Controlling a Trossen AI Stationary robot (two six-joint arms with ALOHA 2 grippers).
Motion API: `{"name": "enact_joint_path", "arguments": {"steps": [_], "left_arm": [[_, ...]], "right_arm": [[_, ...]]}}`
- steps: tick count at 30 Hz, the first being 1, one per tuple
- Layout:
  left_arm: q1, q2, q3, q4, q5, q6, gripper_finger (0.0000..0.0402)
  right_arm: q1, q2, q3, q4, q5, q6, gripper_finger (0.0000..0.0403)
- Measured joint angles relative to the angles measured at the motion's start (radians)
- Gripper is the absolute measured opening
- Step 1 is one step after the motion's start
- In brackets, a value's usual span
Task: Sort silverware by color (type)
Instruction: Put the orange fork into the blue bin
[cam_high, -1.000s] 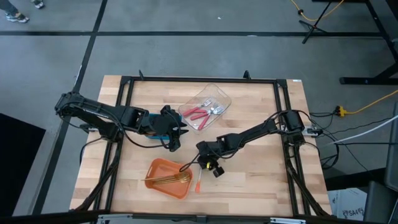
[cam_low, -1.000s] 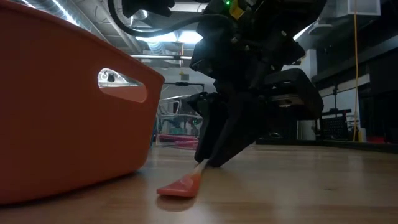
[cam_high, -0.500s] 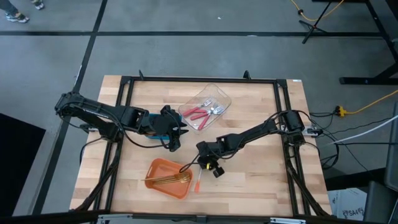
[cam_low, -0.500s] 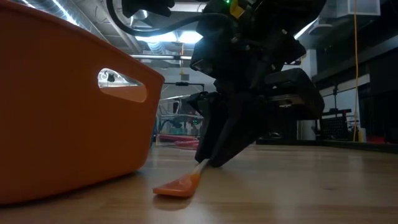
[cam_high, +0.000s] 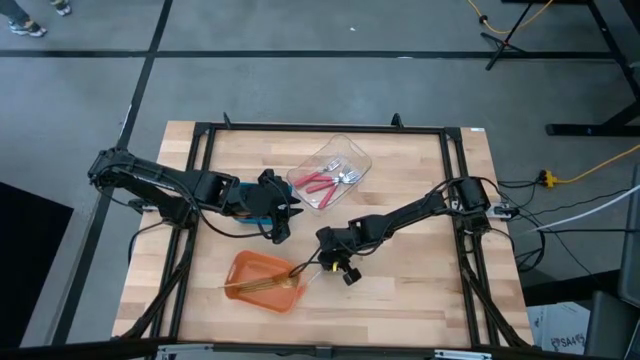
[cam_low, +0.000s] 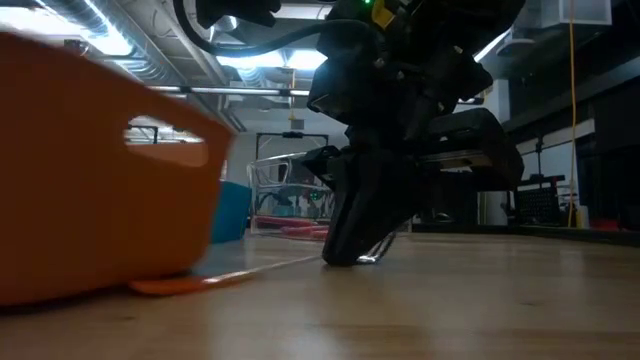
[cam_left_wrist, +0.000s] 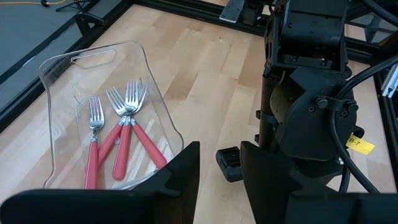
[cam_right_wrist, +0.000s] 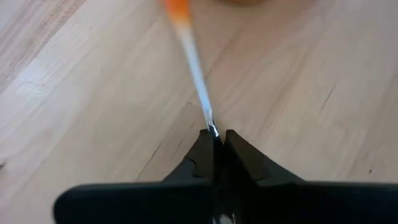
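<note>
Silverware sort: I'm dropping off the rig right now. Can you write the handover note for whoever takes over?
Right pincer: shut on the tine end of the orange-handled fork, low at the table beside the orange container. The handle lies on the wood.
Left pincer: open and empty, waiting near the clear tray.
Done: red-handled forks are in the clear tray, gold forks in the orange container.
Left: place the held fork. The blue container looks the likely spot, but its contents are not visible.
</note>
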Motion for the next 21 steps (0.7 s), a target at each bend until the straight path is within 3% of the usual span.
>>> {"name": "enact_joint_path", "arguments": {"steps": [15, 21], "left_arm": [[0.000, 0.000, 0.000, -0.013, 0.000, 0.007, 0.0109], [0.000, -0.019, 0.000, -0.042, 0.001, 0.007, 0.0109]], "right_arm": [[0.000, 0.000, 0.000, -0.002, 0.003, 0.003, 0.0005], [0.000, 0.000, 0.000, -0.002, 0.003, 0.004, 0.0019]]}}
